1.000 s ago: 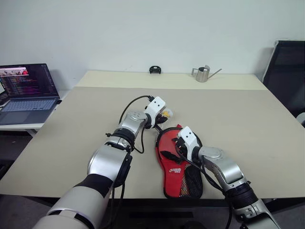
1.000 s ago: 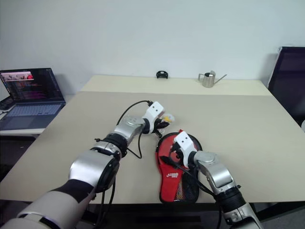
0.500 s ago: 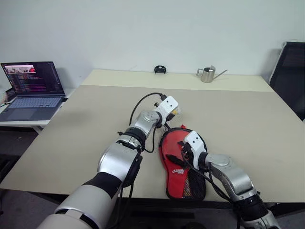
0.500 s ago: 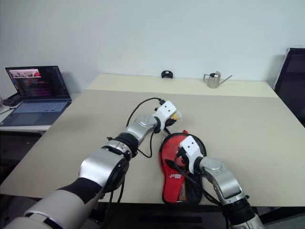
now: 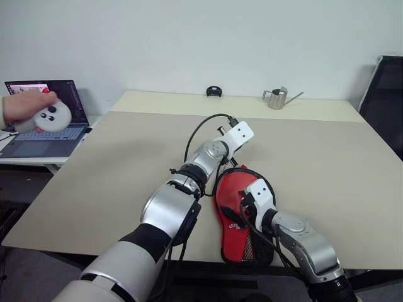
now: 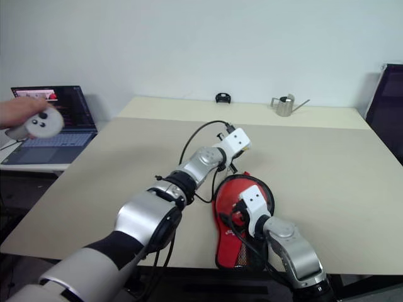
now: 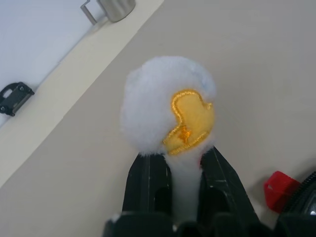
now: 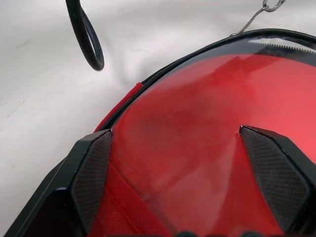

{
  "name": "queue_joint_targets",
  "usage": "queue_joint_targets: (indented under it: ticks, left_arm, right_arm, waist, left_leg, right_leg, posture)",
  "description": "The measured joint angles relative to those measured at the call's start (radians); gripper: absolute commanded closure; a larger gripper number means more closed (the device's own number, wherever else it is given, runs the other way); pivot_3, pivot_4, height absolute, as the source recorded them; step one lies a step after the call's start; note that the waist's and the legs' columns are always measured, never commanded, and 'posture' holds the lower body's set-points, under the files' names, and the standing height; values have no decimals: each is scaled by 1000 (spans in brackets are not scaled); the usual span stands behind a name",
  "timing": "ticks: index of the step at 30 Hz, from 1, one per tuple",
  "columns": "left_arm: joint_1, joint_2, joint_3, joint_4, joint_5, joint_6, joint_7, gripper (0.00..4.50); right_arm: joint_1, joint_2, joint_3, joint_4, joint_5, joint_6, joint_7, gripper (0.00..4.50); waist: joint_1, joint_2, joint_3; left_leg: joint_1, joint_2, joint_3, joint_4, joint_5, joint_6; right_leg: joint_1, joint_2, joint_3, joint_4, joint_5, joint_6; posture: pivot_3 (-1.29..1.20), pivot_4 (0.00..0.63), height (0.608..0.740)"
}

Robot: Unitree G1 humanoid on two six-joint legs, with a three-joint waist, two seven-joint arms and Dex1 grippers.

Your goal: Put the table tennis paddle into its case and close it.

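The case [image 5: 232,189], red with a black mesh pocket and a white logo, lies flat near the table's front edge. My right gripper [image 8: 173,133] hangs open just over its round end, one finger to each side. Between those fingers a smooth red face [image 8: 197,118] shows inside the black zip edge; it looks like the table tennis paddle's rubber, and the handle is hidden. My left gripper [image 7: 185,163] is shut on a white fluffy ball with a yellow patch [image 7: 170,108]. It is held above the table just beyond the case's round end.
A metal watering can [image 5: 277,99] and a small black object [image 5: 214,92] stand at the table's far edge. A laptop [image 5: 44,132] sits on a side desk at left, with a person's hand holding a white controller [image 5: 47,116] over it. A black chair [image 5: 385,94] is at right.
My left gripper has moved right and a little up with the fluffy ball. The right gripper drew back slightly over the case. A person's hand with a controller appeared at left.
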Motion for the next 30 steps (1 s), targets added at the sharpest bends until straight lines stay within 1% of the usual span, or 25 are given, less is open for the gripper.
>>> queue_joint_targets:
  ticks: [8,17,24,30]
  left_arm:
    - [-22,-77,-4,3,34,-5,10,4340]
    - [-32,-119,-25,3,85,-17,48,4340]
    - [-27,-126,-60,3,109,-41,9,4340]
    - [-19,-133,-80,3,108,-74,-86,4340]
  right_arm:
    - [48,39,6,-62,-1,28,-64,0]
    - [91,63,12,-112,0,43,-108,0]
    - [95,72,15,-118,0,47,-127,0]
    - [95,73,16,-118,0,50,-132,0]
  waist:
    - [1,0,0]
    - [1,0,0]
    - [0,0,0]
    - [0,0,0]
  left_leg:
    - [-1,-1,0,-3,0,0]
    - [0,-4,0,-10,0,0]
    - [1,-5,0,-11,0,0]
    - [1,-6,0,-11,0,0]
  right_leg:
    - [-1,-1,0,-1,-3,4]
    - [-1,-2,0,-5,-3,5]
    - [-2,-2,1,-6,-3,4]
    - [-1,-2,0,-5,-3,4]
  posture:
    - [0,150,740]
    - [0,150,740]
    - [0,150,740]
    - [0,150,740]
